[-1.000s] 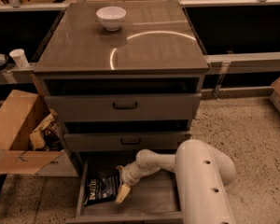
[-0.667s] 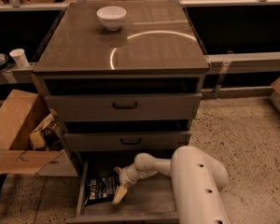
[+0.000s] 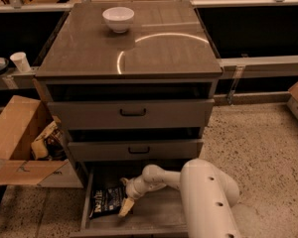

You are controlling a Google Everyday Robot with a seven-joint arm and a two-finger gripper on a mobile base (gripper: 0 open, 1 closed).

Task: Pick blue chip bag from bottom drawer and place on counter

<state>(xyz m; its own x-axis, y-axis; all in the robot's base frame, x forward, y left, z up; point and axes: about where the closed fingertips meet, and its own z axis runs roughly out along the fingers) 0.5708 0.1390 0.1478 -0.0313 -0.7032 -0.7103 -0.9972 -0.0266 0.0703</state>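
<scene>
The blue chip bag (image 3: 105, 201) lies flat on the floor of the bottom drawer (image 3: 159, 216), in its left half, close to the left wall. Its dark foil is crinkled and white lettering shows on top. The drawer is pulled out toward the near side, and the grey floor to the right of the bag is bare.

The gripper (image 3: 125, 207) is down inside this drawer, at the right edge of the bag, with its pale tip pointing down and touching or nearly touching the foil. The gripper is spread wide open and has no hold on the bag. The bag rests on the drawer floor and is not lifted. The white arm (image 3: 208, 197) reaches in from the near right, its thick rounded segment covering the drawer's right part, and a slimmer link runs left to the wrist.

Above the open drawer sit two shallower grey drawers with black handles, the middle one (image 3: 138, 150) and the top one (image 3: 133, 114), each with a dark gap over it. The counter (image 3: 154, 58) on top is glossy grey-brown and reflects a curved light streak (image 3: 159, 35). A white bowl (image 3: 118, 19) stands at its far left part.

Left of the cabinet an open cardboard box (image 3: 15, 133) holds crumpled packaging, and a paper cup (image 3: 21, 62) stands on a ledge farther back. The floor (image 3: 258, 148) on the right is speckled.
</scene>
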